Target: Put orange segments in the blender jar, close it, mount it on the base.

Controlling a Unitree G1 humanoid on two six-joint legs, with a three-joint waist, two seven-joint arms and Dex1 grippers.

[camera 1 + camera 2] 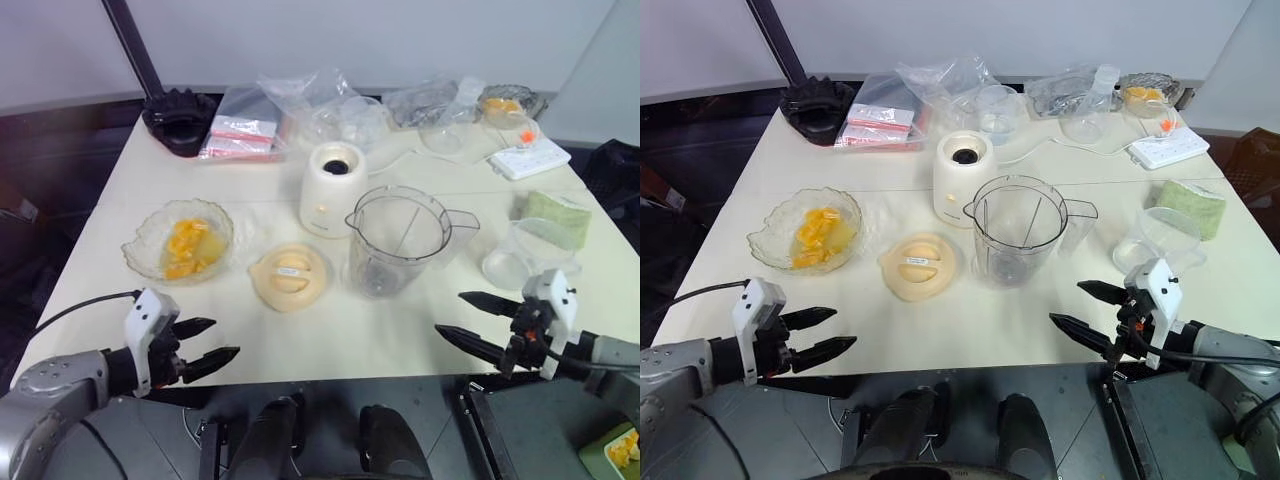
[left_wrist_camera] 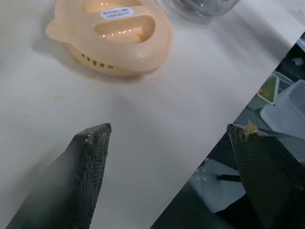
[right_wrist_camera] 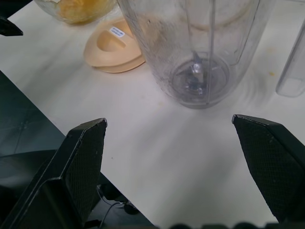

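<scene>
Orange segments (image 1: 187, 247) lie wet in the glass bowl (image 1: 147, 240) toward the desk's (image 1: 400, 330) left edge; probably slippery and soft, so pinch gently. Left claw (image 1: 208, 345) and right claw (image 1: 470, 322) hover spread, empty, at the near edge.

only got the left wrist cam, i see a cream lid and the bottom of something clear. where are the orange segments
Observer: The orange segments sit in a scalloped glass bowl to the left of the lid.
Operator: is the clear thing the jar, anything in it
Observer: Yes, the blender jar stands upright on the table with nothing in it.
Operator: and the base
Observer: The base stands just behind the jar, its socket bare.
Operator: right gripper busy
Observer: No, the right gripper is open, holding nothing.
</scene>
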